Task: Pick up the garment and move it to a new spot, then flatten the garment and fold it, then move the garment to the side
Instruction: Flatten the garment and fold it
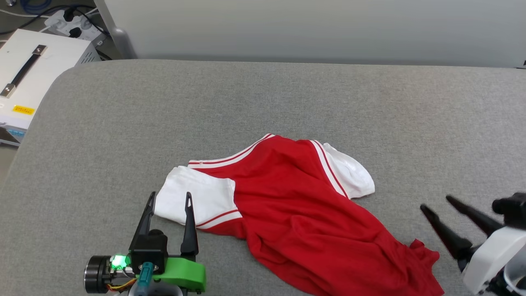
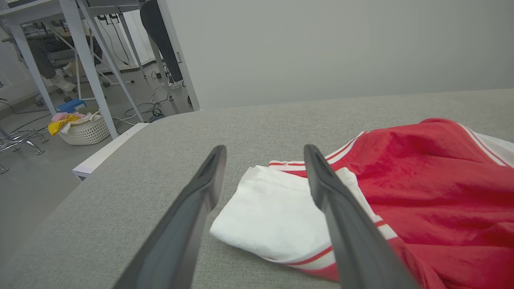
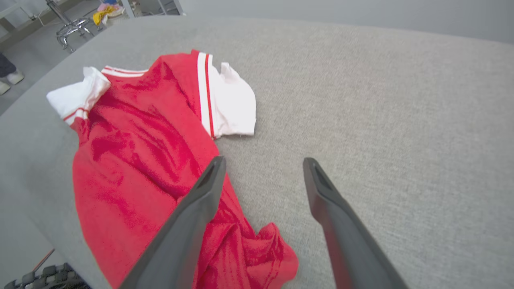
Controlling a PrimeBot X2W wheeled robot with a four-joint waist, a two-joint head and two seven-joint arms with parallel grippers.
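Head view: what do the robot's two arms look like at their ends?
Both end in jaws of two long, dark, tapering fingers. The left wrist has a black block, a bright green bracket, a glowing green light, a teal plug and yellow-orange wires. The right wrist wears a white shell.

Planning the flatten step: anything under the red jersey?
The red jersey lies crumpled directly on the grey fabric surface. Nothing sticks out at its visible edges. What its folds cover cannot be seen.
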